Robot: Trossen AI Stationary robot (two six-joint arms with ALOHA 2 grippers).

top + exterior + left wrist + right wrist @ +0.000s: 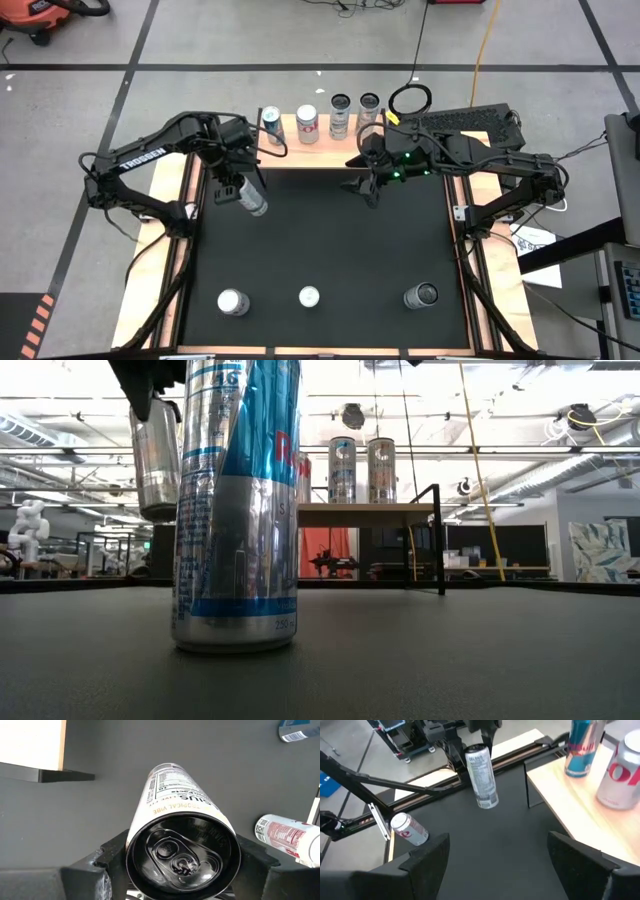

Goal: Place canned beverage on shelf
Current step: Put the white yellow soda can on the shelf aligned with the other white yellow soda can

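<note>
Left gripper (247, 190) clamped on a silver can (254, 200), fingers on the can's top end, can lifted off the black counter (320, 250) and tilted, hanging just in front of the shelf's left part. In the left wrist view the can (182, 840) sits between both fingers, pull-tab end toward the camera; the right wrist view shows it (482, 776) off the mat. Right gripper (366, 186) empty, jaws spread wide, hovering over the counter just in front of the shelf's right half. Shelf (290, 137), pale wood top, runs along the far edge of the counter and carries four upright cans: a blue-and-silver can (271, 126), a white can with red lettering (307, 124), and two grey cans (340, 116) and (369, 108). Low view shows the shelf top (365, 509) on thin black legs with two of the cans on it. Along the near edge of the counter are three more cans, well apart: left one (232, 302), middle one (309, 297), right one (421, 296). Tall blue-and-silver can (238, 510) fills the low view up close.
</note>
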